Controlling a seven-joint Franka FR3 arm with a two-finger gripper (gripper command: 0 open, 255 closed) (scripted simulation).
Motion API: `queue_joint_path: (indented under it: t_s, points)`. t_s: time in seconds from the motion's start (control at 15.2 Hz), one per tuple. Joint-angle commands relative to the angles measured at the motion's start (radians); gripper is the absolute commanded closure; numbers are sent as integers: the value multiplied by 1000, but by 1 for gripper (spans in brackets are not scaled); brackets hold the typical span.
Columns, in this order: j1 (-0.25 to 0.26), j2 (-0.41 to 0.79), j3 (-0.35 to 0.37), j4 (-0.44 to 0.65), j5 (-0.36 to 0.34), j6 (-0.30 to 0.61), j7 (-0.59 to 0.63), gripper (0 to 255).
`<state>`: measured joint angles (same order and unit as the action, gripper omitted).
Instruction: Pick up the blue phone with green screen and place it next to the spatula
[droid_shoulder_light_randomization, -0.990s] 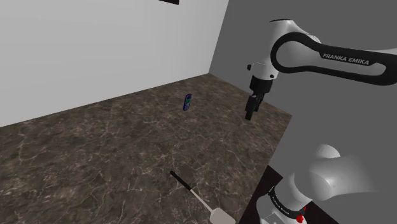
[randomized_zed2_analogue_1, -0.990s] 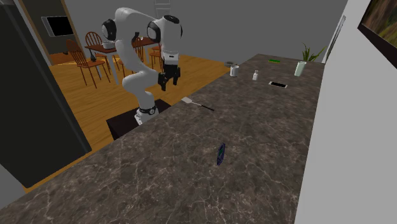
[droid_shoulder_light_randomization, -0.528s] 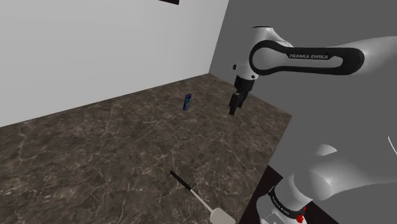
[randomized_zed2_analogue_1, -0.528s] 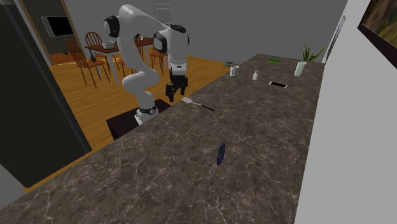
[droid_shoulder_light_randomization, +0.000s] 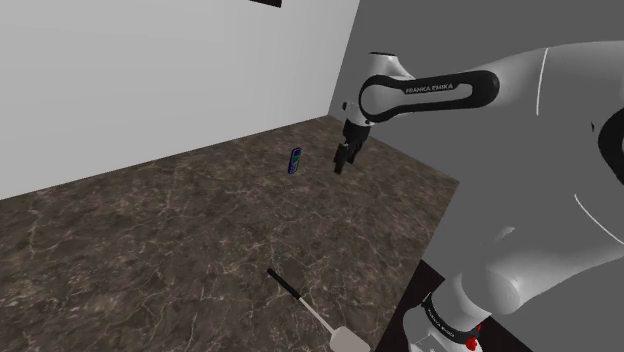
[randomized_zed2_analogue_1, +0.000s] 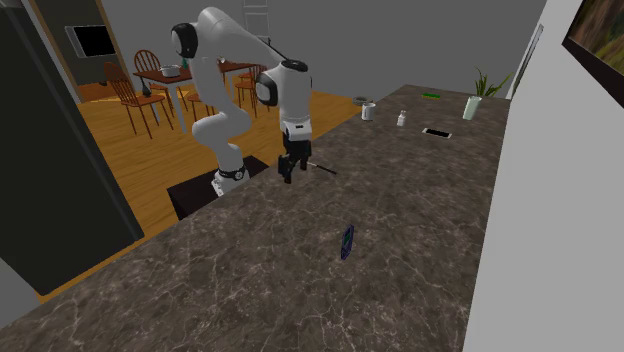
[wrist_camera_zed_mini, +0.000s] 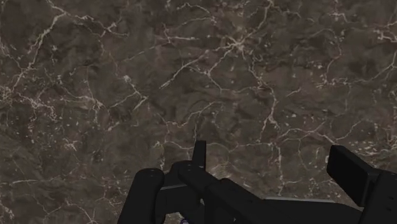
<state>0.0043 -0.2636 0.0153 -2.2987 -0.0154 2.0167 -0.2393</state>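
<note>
The black gripper hangs above a dark brown, marble-like countertop with thin white veins. Its two fingers stand apart, and the veined surface shows between them.

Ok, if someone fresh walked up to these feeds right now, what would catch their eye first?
Probably the big white arm sweeping across the shoulder view, its black gripper hanging over the dark marbled counter. Then the small blue phone, which looks to stand upright rather than lie flat, and the spatula lying by the counter's near edge, well apart from it.
</note>
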Motion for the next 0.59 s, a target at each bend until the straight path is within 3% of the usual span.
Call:
queue_joint_path:
  t_s: [0.0, 0.53]
  points:
    - [-3, 74, -7, 51, 1, 44, -16, 0]
    - [-9, 349, -18, 276, 22, 169, -67, 0]
